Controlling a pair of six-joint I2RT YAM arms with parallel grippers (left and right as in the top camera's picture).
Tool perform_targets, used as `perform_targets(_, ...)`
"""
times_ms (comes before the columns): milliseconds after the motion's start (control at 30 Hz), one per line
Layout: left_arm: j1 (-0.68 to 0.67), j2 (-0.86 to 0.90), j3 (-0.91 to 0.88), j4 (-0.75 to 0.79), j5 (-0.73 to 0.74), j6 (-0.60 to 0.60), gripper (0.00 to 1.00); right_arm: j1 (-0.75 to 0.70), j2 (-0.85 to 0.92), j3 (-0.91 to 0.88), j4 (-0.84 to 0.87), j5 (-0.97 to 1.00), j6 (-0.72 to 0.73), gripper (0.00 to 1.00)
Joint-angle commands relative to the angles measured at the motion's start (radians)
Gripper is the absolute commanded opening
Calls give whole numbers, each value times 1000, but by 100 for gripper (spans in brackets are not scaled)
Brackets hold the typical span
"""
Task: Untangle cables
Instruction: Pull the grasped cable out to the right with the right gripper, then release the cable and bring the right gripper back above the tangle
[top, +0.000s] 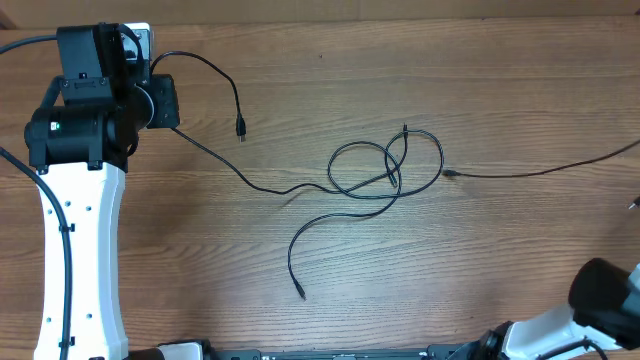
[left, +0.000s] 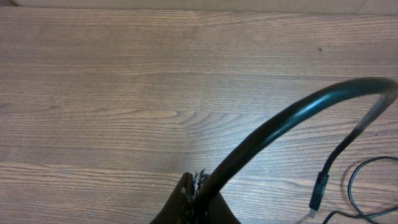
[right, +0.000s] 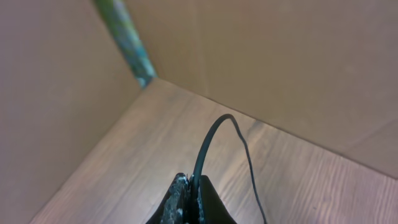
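Note:
Thin black cables lie on the wooden table, with a knot of overlapping loops (top: 385, 165) at the middle. One cord runs from the knot up left to my left gripper (top: 165, 105), then arcs over to a plug (top: 241, 128). In the left wrist view the left gripper (left: 198, 186) is shut on this cord (left: 292, 115), and its plug (left: 320, 190) hangs at the right. Another cord (top: 540, 168) starts just right of the knot and runs rightward off the edge. The right gripper (right: 191, 183) is shut on a black cord (right: 211, 130); it is out of the overhead view.
A free cable end (top: 300, 292) lies toward the front of the table. The left arm's white link (top: 80, 260) stands along the left side. The right arm's base (top: 600, 290) sits at the front right corner. Cardboard walls (right: 280, 56) rise behind the right gripper.

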Motion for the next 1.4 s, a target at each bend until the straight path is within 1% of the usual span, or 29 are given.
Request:
perform_targets(0,3,2,-3,1,2,-7,4,-33,26,16,8,-67,-7,4)
perform_targets(400,2,2,-3,-4,5,-26,5,-128,77,15,72,-60,-14,4)
perform_targets(500,2,2,-3,-3,5,-26,4,-138,100,15,95,-99,-14,4)
perform_targets(600,2,2,-3,-4,5,-27,4,-137,142,15,130,-184,-14,4)
perform_targets(667,1,2,-3,-4,7,-34,4,-126,172,15,149,-204,-15,4)
perform_targets(800,-13,2,-3,-7,36,-48,4,-93,234,16,217,-224,-78,4)
perform_targets(900,-37,2,-3,-7,38,-59,4,-65,264,16,288,-206,-147,4)
perform_targets(1067,-63,2,-3,-7,38,-67,4,-48,304,16,338,-126,-195,4)
perform_targets(1233,-86,2,-3,-7,38,-68,4,-48,381,15,358,-127,-195,4)
perform_targets(1367,-99,2,-3,-6,38,-114,4,-47,447,15,363,-130,-195,4)
